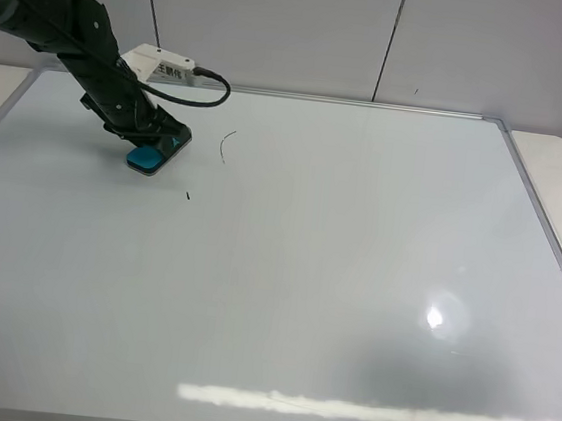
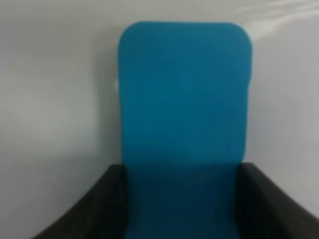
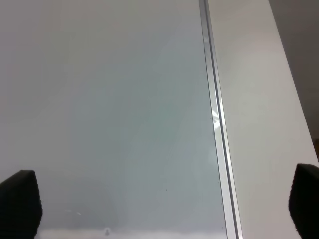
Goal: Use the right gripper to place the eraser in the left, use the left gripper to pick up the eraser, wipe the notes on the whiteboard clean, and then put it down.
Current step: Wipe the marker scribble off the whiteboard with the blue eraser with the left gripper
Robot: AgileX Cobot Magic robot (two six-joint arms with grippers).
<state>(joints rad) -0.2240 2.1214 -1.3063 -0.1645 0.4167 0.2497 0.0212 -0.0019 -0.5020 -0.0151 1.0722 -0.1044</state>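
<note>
Basically the whiteboard [image 1: 334, 276] fills most of the exterior high view, glossy white, with its silver frame [image 3: 214, 109] running past in the right wrist view and a pale tabletop [image 3: 264, 124] just outside it. Left arm [image 1: 73, 33] comes in from the far-left corner, black and jointed, with a white box [image 1: 159, 62] on it and a black cable [image 1: 211, 91] looping off the box. Left gripper [image 1: 157, 145] is down at the board's far-left area, clamped on the eraser [image 1: 146, 160]. The teal block pokes out past the fingertips toward the camera and sits at the board surface; actual contact is hard to confirm. In the left wrist view the eraser [image 2: 184, 99] runs straight out from between the two black fingers [image 2: 94, 204], one pressed to each long side, teal face showing and roughly the rear third inside the grip. Right gripper [image 3: 162, 204] hangs over the board's edge with fingers spread wide, nothing between them. Notes [image 1: 226, 145]: a thin curved stroke just right of the eraser, not touching it. A small tick [image 1: 187, 197] lies a little nearer the camera, also apart from the eraser.
</note>
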